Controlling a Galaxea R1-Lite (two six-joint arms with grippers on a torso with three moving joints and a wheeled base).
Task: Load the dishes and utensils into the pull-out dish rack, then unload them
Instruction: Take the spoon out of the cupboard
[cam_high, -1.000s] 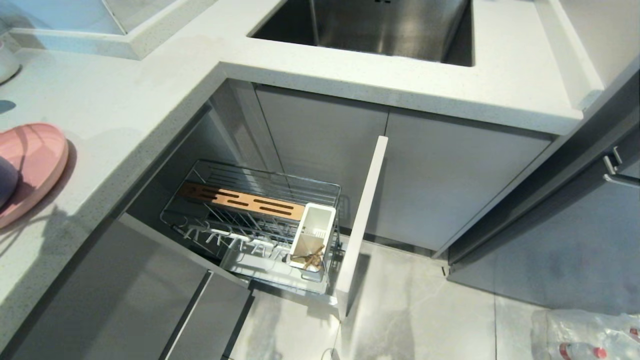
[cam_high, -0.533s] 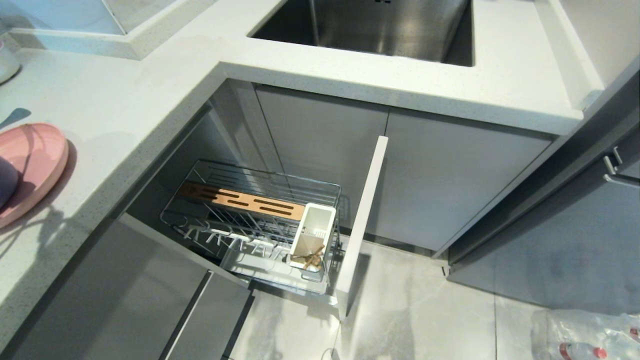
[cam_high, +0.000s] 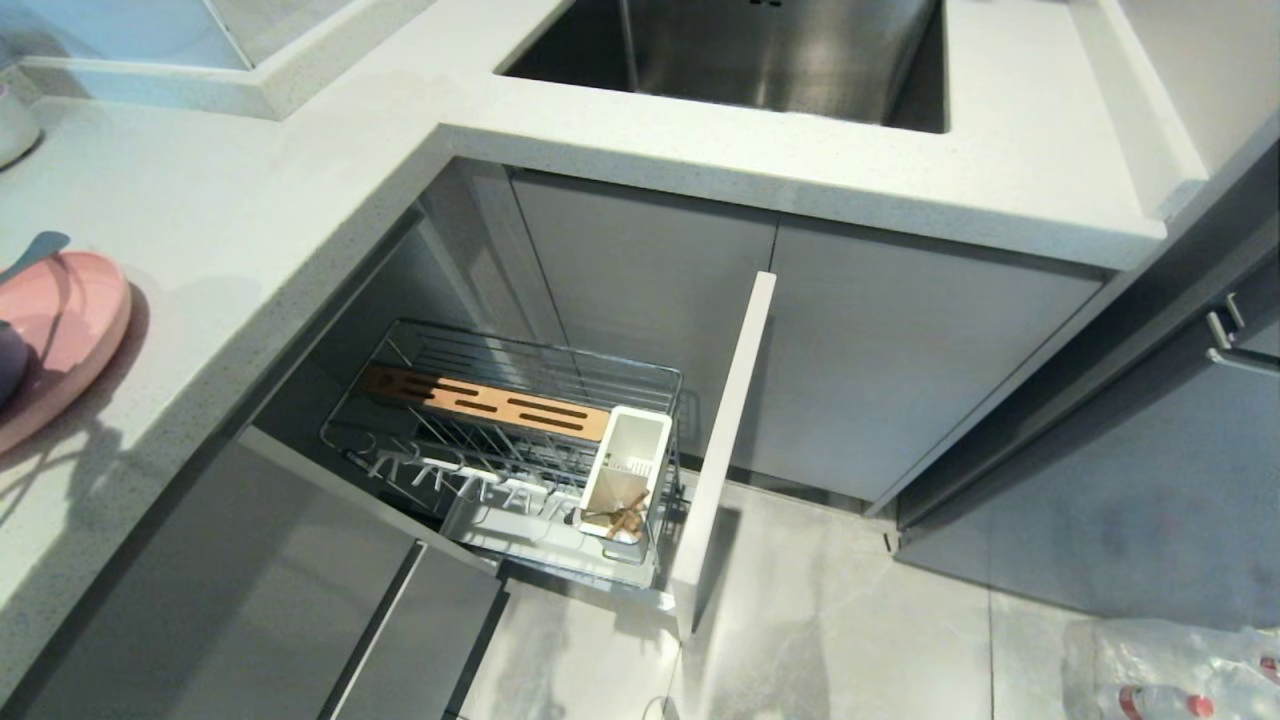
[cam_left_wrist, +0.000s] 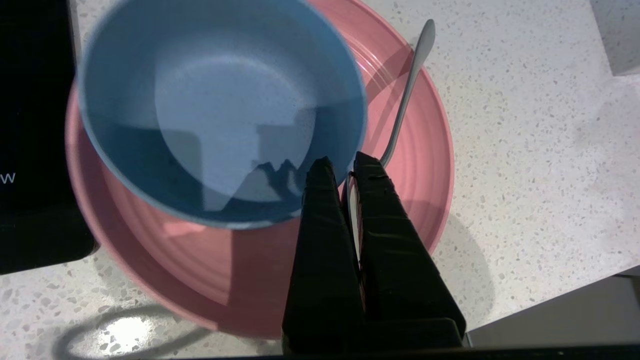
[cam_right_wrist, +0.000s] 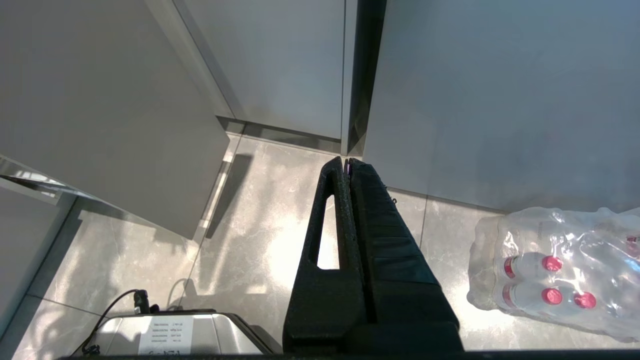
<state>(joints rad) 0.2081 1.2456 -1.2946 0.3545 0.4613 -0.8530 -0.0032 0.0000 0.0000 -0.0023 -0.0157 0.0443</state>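
Note:
On the speckled counter, a blue-grey bowl (cam_left_wrist: 220, 105) sits on the pink plate (cam_left_wrist: 415, 170). My left gripper (cam_left_wrist: 340, 165) hangs over the plate beside the bowl, shut on one end of the slim silver utensil (cam_left_wrist: 407, 95), whose handle slants out past the plate's rim. In the head view only the plate (cam_high: 70, 320), a sliver of the bowl (cam_high: 8, 362) and the handle tip (cam_high: 38, 247) show at the left edge. The pull-out dish rack (cam_high: 500, 405) stands open below; its white cup (cam_high: 630, 465) holds wooden chopsticks (cam_high: 622, 520). My right gripper (cam_right_wrist: 346, 162) is shut and parked over the floor.
The rack's front panel (cam_high: 725, 440) juts out over the tiled floor. A steel sink (cam_high: 760, 50) is set in the counter behind. A black slab (cam_left_wrist: 30, 125) lies beside the plate. A wrapped pack of bottles (cam_right_wrist: 555, 265) sits on the floor at the right.
The utensil's handle tip has come further into the head view at the left edge, above the plate. The plate has slid slightly left. The rack and the right arm are unchanged.

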